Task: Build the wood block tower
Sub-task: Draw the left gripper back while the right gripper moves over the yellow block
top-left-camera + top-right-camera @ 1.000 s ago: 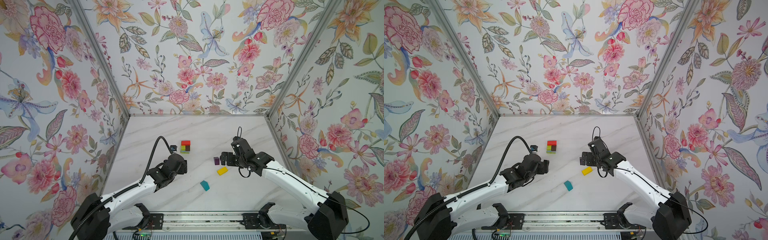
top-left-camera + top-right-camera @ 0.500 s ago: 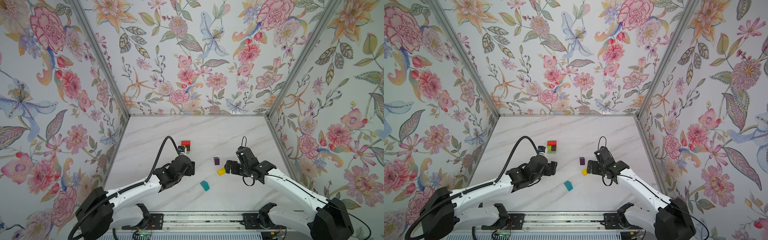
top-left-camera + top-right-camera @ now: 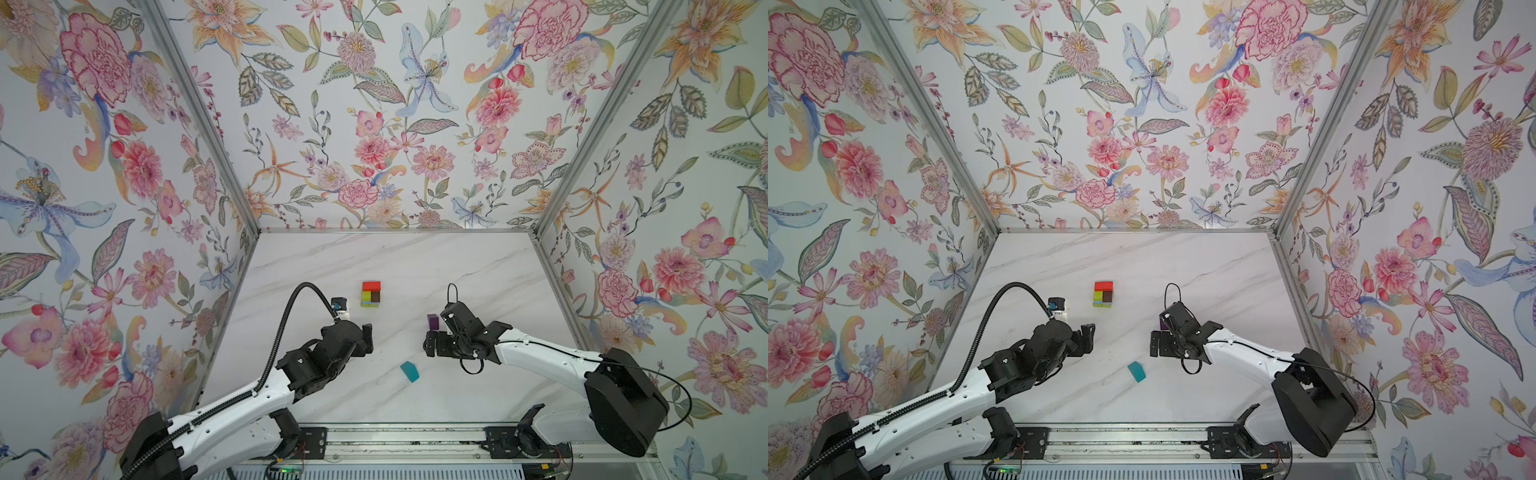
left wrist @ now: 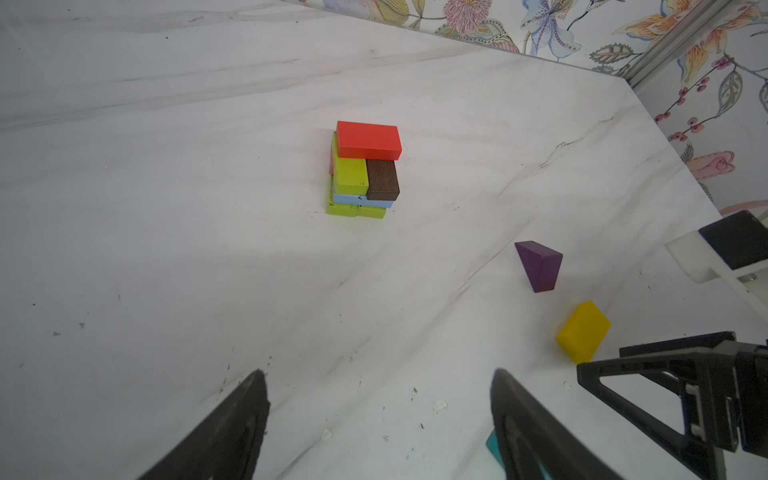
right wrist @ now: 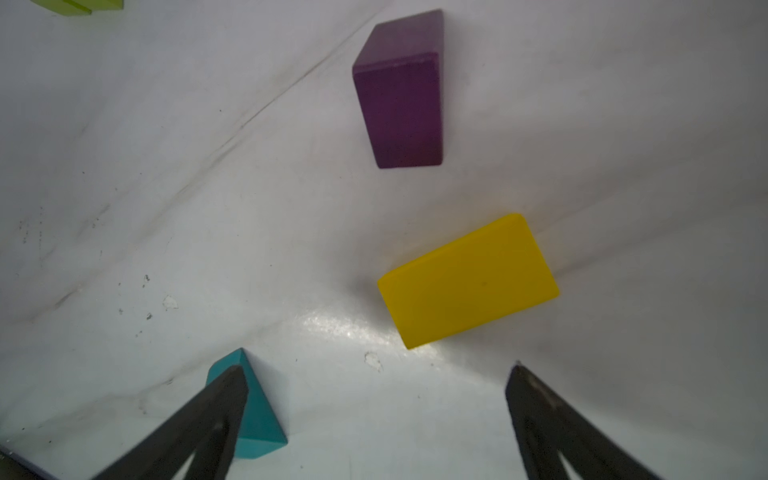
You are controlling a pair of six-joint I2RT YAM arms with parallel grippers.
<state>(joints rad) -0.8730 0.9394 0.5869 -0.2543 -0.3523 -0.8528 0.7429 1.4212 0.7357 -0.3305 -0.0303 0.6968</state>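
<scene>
Nearest lies the teal block (image 3: 409,371), then the yellow block (image 5: 467,280) and purple block (image 3: 432,321) by the right pincer (image 5: 376,368), spread and empty like the left pincer (image 4: 378,374). Farther stands the tower (image 3: 370,294). Blocks seem light, stiff, slippery: grip the long sides.

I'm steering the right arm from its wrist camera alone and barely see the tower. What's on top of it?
Observer: One red block, lying across the far half of the tower.
Operator: And the near half?
Observer: Uncovered; a lime green block and a brown block show side by side there.
Operator: Is the left gripper holding anything?
Observer: No, the left gripper is open and empty, short of the tower.
</scene>
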